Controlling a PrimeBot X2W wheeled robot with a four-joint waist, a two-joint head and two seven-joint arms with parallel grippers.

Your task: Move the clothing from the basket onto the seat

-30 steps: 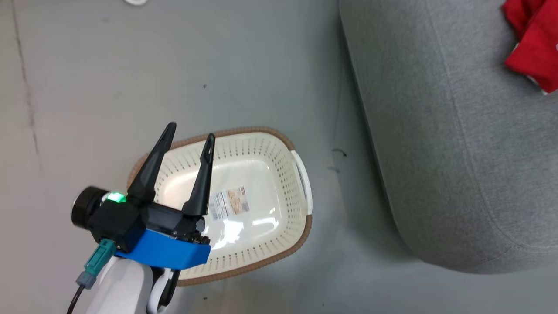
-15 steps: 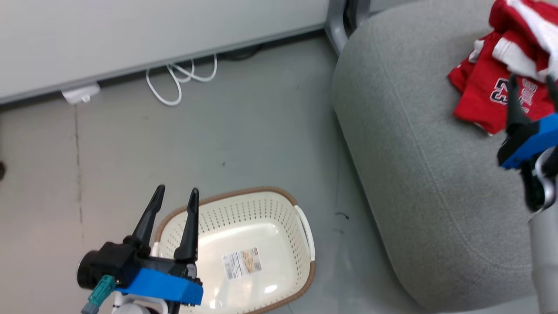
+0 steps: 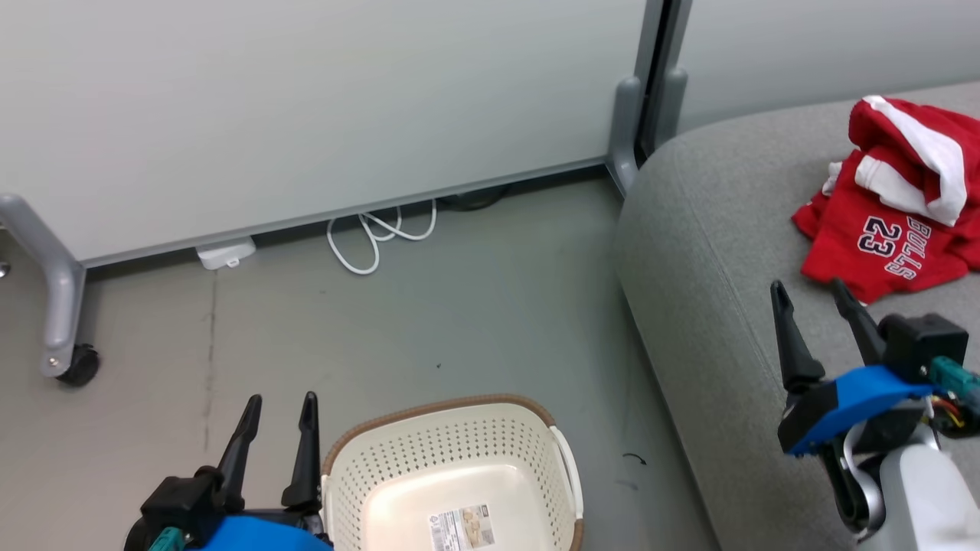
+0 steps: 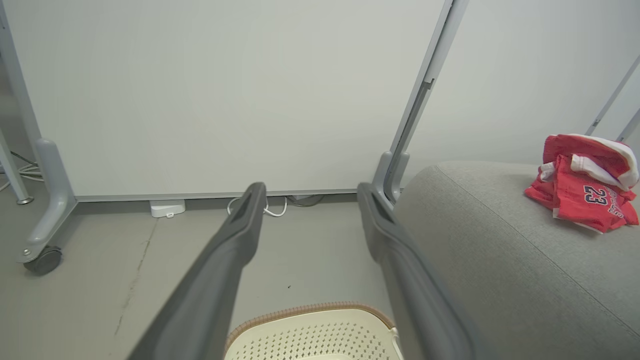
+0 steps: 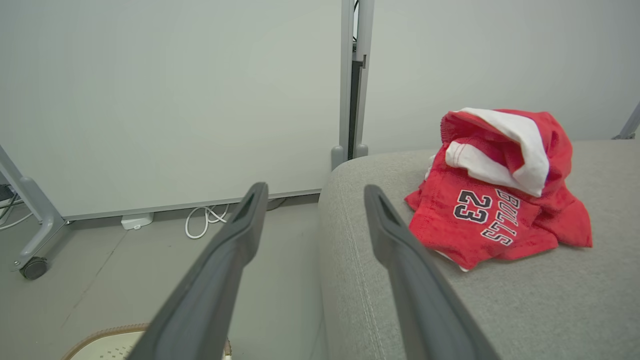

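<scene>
- The clothing point(image 3: 880, 237) lies bunched on the seat point(image 3: 712, 321), far right, folds hiding much.
- The basket's point(image 3: 459, 451) near edge is cut off.
- The left tool point(image 3: 282, 397) and right tool point(image 3: 807, 285) gape wide, empty.

The grey floor point(image 3: 475, 321) carries the basket point(image 3: 438, 405) and the seat point(image 3: 720, 260) (clothing point(image 3: 873, 237) heaped there).

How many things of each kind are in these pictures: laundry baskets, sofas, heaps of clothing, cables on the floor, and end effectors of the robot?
Laundry basket: 1
Grey sofa: 1
Heap of red clothing: 1, lying on the sofa
White cable: 1, on the floor by the partition
End effectors: 2, left end effector and right end effector, both open
Total: 6
</scene>
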